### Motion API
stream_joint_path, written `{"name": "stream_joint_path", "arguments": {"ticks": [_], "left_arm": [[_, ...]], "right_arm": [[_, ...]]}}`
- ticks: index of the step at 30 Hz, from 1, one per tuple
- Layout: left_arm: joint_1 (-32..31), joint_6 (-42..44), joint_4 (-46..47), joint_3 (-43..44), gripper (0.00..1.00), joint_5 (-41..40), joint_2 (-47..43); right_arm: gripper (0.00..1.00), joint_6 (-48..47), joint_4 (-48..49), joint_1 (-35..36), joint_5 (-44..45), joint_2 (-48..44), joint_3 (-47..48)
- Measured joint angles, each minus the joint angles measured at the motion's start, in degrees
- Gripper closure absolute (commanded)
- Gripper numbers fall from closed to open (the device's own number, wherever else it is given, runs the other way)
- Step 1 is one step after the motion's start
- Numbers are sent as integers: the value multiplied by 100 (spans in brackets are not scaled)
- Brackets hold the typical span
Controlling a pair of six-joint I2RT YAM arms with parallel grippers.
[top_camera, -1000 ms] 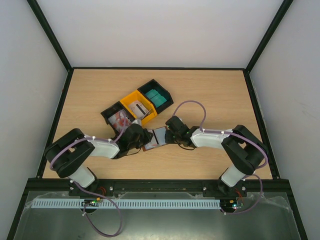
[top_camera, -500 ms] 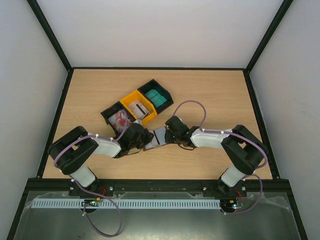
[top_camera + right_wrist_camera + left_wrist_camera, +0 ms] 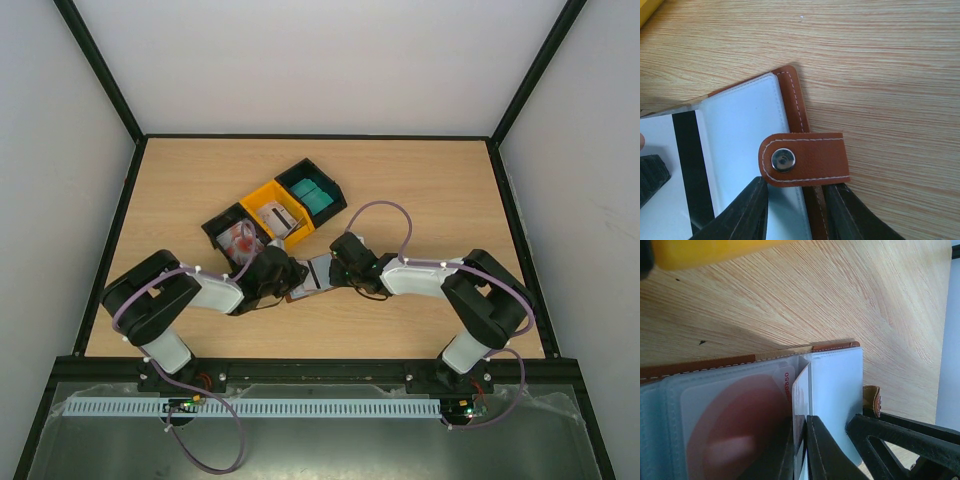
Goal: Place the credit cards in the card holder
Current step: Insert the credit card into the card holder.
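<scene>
Card holder (image 3: 312, 277) lies open in table's front half, midway across – my right gripper (image 3: 792, 202) pinches its strap end, pinning it flat. My left gripper (image 3: 799, 450), jaws near-together, pinches white card (image 3: 801, 397) – feeding it into slot

The top camera looks steeply down from behind the arm bases over the whole table (image 3: 420, 180), while both wrist cameras sit very close above the open card holder (image 3: 805, 347) (image 3: 790, 95) at its middle, facing it from opposite sides.
</scene>
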Motion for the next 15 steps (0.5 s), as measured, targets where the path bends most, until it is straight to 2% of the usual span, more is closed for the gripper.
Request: {"name": "stream_joint_path", "arguments": {"ticks": [15], "left_arm": [[0,120,28,-7,95,-280,-4]], "right_arm": [[69,15,57,26,15,0,-28]]}}
